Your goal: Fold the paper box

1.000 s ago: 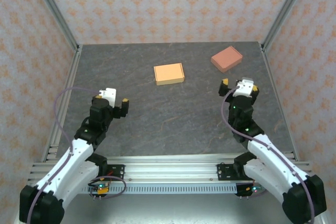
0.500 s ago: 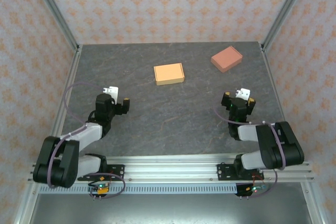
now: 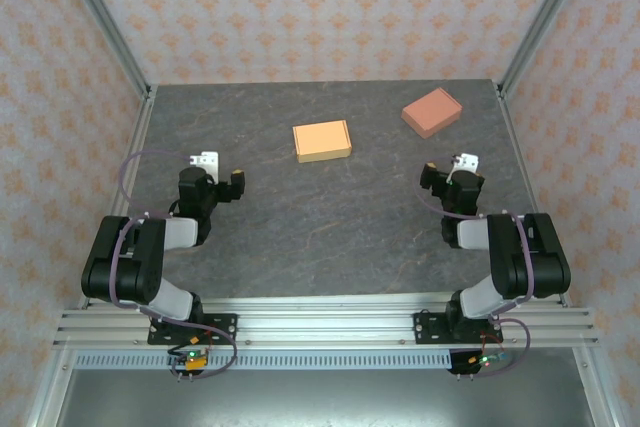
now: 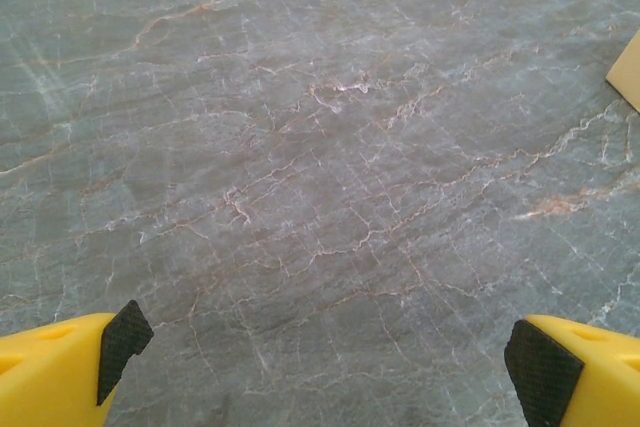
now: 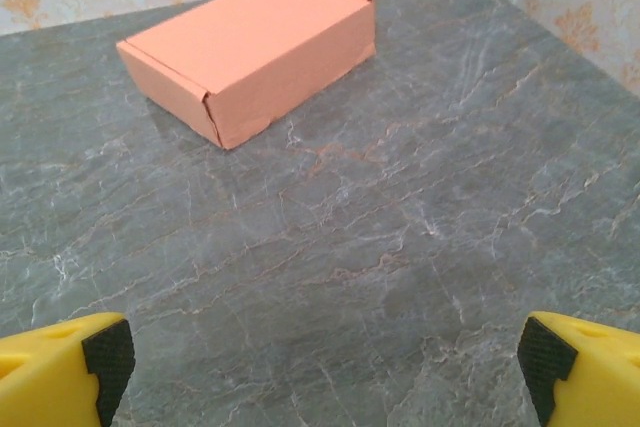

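A dark grey, marble-patterned bench [image 3: 330, 237] is enclosed by patterned walls [image 3: 300, 7]. Two black-and-white arms are folded low at its near edge, the left arm [image 3: 128, 267] on the left and the right arm [image 3: 522, 262] on the right. Two closed paper boxes are laid flat on the bench, well apart from each other. The orange paper box [image 3: 321, 141] is placed at the far centre, and the pink paper box [image 3: 432, 111] near the far right corner. The left pincer [image 3: 215, 179] is held wide open and empty over bare bench, with its yellow fingers [image 4: 60, 372] spread. The right pincer [image 3: 450, 182] is likewise spread wide and empty, pointed toward the pink box and well apart from it.
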### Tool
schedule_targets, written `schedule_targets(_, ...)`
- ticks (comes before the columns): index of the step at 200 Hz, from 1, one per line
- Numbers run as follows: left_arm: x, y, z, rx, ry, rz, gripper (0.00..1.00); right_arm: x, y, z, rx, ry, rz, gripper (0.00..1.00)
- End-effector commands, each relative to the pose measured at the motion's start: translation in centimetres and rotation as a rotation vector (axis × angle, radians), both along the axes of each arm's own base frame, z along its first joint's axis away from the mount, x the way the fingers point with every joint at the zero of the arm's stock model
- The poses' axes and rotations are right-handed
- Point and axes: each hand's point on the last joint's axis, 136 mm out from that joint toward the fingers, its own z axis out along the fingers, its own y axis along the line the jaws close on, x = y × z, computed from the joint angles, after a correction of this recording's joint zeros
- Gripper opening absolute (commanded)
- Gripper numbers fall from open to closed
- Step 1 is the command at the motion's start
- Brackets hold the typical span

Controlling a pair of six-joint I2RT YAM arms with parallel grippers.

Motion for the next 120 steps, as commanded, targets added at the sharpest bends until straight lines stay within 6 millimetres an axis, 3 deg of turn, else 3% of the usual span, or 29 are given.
schedule_targets(1,0.5,0.3,1.5,-0.008,-0.060,0.011,1.00,0.6,-0.2,0.3,0.029,0.007,-0.015,0.99)
schedule_targets(120,0.6,1.2,1.4,0.019,-0.052,0.087,1.00,0.6,-0.2,0.3,0.029,0.012,-0.012,0.99)
